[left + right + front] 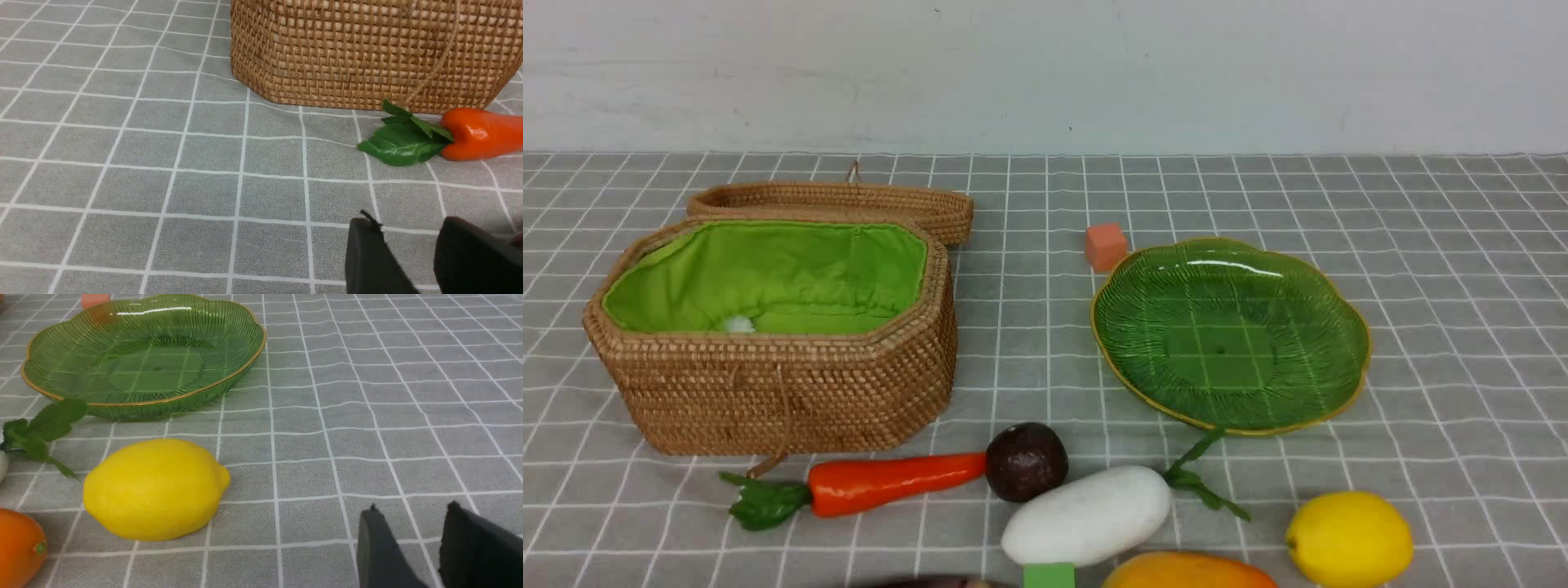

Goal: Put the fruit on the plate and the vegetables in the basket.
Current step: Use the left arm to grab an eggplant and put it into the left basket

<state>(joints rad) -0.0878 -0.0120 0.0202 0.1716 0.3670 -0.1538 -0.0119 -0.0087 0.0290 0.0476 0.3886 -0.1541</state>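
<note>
Three fruits [1027, 461], two vegetables [1086, 514] (loose) — one plate [1230, 335], one basket [792, 400].

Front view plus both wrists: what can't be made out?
Mango: front view, bottom edge cuts it; only its top shows.
Green cube: front view, same edge cuts it.
Dark object at that edge: sliver only, unidentifiable.
White bit in the basket: too small to identify; near wall hides the floor.
Jaws: wrist views show only tips, apart; rest cut off.
</note>
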